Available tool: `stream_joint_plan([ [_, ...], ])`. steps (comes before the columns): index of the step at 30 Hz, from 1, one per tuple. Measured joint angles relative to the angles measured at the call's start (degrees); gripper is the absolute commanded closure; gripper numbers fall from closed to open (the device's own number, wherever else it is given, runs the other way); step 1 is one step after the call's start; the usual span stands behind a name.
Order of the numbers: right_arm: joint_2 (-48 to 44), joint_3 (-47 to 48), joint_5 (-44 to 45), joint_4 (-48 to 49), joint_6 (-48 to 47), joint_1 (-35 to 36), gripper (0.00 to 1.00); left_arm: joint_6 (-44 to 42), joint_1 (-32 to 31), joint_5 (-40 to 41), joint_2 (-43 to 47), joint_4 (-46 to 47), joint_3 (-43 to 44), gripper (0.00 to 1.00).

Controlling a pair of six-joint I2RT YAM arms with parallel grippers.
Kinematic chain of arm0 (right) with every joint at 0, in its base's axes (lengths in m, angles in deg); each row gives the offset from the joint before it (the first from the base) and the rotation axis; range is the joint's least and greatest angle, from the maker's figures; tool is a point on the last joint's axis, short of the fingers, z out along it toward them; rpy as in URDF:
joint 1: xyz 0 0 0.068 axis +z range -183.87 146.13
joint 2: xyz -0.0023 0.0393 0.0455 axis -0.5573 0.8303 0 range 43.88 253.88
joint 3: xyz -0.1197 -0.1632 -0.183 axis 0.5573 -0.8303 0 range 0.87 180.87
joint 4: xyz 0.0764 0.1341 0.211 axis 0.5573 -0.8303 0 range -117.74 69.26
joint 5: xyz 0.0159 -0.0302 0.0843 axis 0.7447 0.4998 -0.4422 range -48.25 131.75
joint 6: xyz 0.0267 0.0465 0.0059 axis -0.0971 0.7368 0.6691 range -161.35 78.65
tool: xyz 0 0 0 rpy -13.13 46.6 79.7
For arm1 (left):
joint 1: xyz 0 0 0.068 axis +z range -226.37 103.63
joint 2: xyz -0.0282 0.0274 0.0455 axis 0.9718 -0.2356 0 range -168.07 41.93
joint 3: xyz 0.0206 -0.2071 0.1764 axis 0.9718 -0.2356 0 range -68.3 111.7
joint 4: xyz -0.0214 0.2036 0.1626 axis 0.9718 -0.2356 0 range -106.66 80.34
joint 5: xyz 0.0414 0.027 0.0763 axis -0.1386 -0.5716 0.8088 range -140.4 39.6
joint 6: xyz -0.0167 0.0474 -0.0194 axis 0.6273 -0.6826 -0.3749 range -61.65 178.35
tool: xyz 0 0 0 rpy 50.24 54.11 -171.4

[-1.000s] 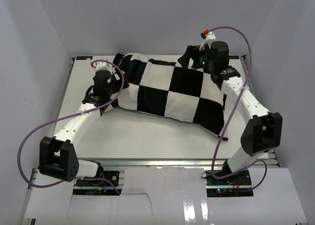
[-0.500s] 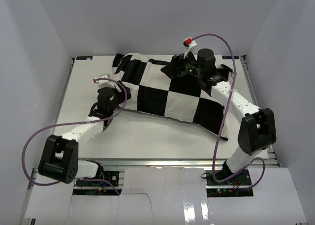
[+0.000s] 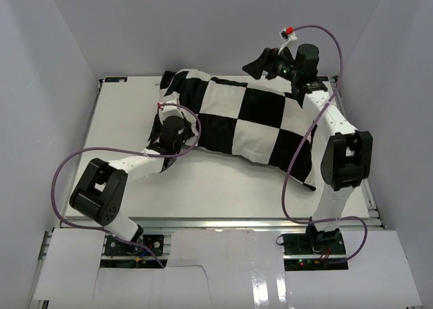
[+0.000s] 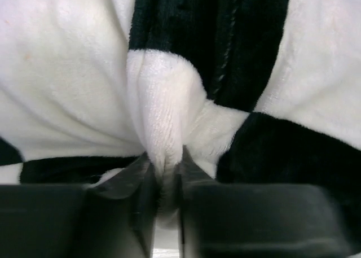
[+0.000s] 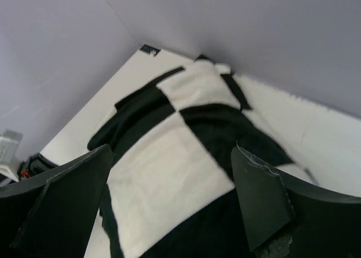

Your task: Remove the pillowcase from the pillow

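**Pillowcase Removal: Grip State, Handling and Clearance**

**Top view.** The pillowcase (image 3: 250, 123) lies diagonally across the far half of the tabletop (image 3: 203, 184). Its plump form suggests the pillow is inside, though we see no bare pillow surface. The left gripper (image 3: 172, 128) sits at the cover's near-left edge. The right gripper (image 3: 254, 69) hovers above the far edge, near the back wall (image 3: 203, 25). Open room lies on the near strip of tabletop in front of the cover. The far-right corner is cramped by the wall and the right arm.

**Left wrist view.** The left gripper is closed on a pinched fold of the pillowcase, where black and white squares meet. The fabric is plush and soft. We judge it light and compliant, more likely to stretch and bunch than to slide. A thin pinch may slip out under a hard pull.

**Right wrist view.** The right gripper is open, its fingers (image 5: 62, 213) spread wide with nothing between them, above the cover. We judge the best hold to be the hem at the open end. We cannot tell from these views which end is open.
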Motion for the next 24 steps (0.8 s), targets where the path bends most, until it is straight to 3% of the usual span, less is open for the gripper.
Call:
stream_joint_plan([
  [5, -12.4, -21.6, 1.1, 0.6, -0.3, 2.8, 0.07, 2.1, -3.6, -0.4, 3.3, 2.9, -4.7, 0.96],
  [8, -21.6, -31.3, 4.3, -2.1, -2.5, 7.7, 0.08, 4.0, -8.2, -3.1, 8.2, 3.0, -9.3, 0.98],
  [13, -36.2, -38.5, 11.7, -6.0, -5.8, 19.9, 0.08, 6.9, -15.5, -9.7, 18.8, 2.4, -13.4, 0.98],
  [14, -39.0, -39.2, 13.4, -6.7, -6.1, 21.6, 0.08, 8.1, -16.6, -11.5, 21.7, 2.2, -14.6, 0.78],
  [18, -46.7, -41.2, 19.2, -9.1, -7.4, 25.1, 0.07, 9.8, -17.7, -14.4, 29.3, -1.8, -16.1, 0.21],
  [20, -49.0, -42.9, 21.4, -10.3, -7.8, 25.9, 0.07, 10.4, -17.7, -14.7, 31.8, -4.6, -15.8, 0.15],
  [24, -48.0, -44.7, 25.2, -14.6, -9.0, 27.7, 0.05, 10.9, -17.7, -12.2, 34.1, -12.8, -12.3, 0.13],
])
